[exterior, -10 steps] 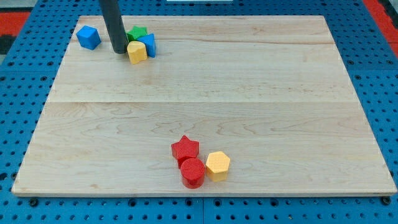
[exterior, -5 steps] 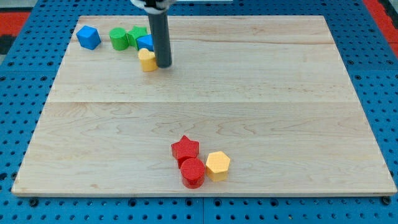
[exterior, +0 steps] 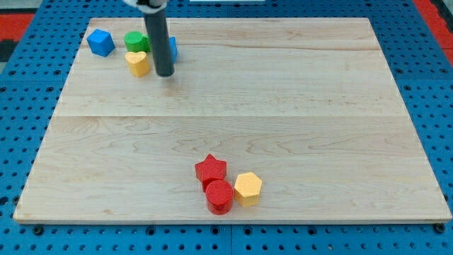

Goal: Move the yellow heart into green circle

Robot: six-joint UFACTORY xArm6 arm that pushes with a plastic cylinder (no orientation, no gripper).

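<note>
The yellow heart [exterior: 138,63] lies near the view's top left, touching the lower edge of the green circle [exterior: 134,41]. My tip [exterior: 164,74] rests on the board just to the right of the heart, a small gap apart. The rod hides most of a blue block [exterior: 172,48] and most of the green star behind it.
A blue cube [exterior: 100,42] sits at the board's top left corner. A red star [exterior: 210,170], a red cylinder [exterior: 219,196] and a yellow hexagon [exterior: 248,188] cluster near the view's bottom centre. The wooden board [exterior: 283,106] lies on a blue pegboard.
The yellow heart has slid left and slightly up, from below the blue block to under the green circle. My tip moved left with it, from the heart's right side.
</note>
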